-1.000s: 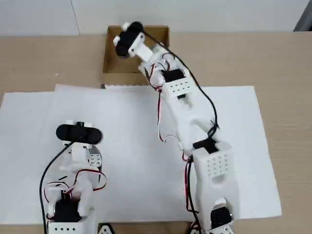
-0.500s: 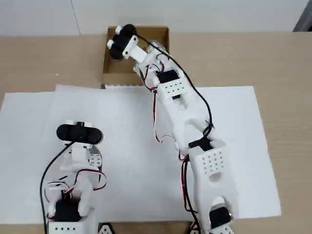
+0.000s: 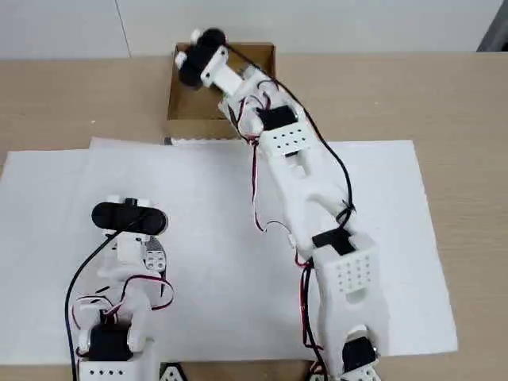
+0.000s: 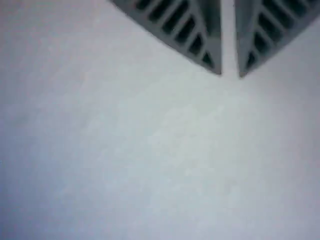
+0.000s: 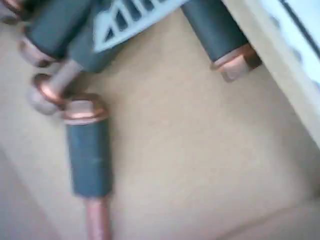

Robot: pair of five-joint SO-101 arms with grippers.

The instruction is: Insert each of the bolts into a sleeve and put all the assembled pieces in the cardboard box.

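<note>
My right gripper (image 3: 198,59) hangs over the back of the cardboard box (image 3: 181,107), at the far side of the table. In the right wrist view it sits low over the box floor (image 5: 190,140), where several assembled pieces lie. One grey sleeve (image 5: 89,157) has a copper bolt head (image 5: 82,111) at one end. A second sleeve (image 5: 215,25) lies beside the box wall. A third (image 5: 50,30) lies under the gripper. My left gripper (image 4: 229,75) points down close over white paper (image 4: 150,160), shut with nothing in it.
A large white paper sheet (image 3: 214,238) covers the table in front of the box. Bare wood table (image 3: 444,103) lies beyond it. My left arm (image 3: 127,262) stands at the near left of the sheet, and my right arm (image 3: 317,198) stretches across its middle.
My right gripper swung a little left over the box, then moved toward its back edge. The left arm has not moved.
</note>
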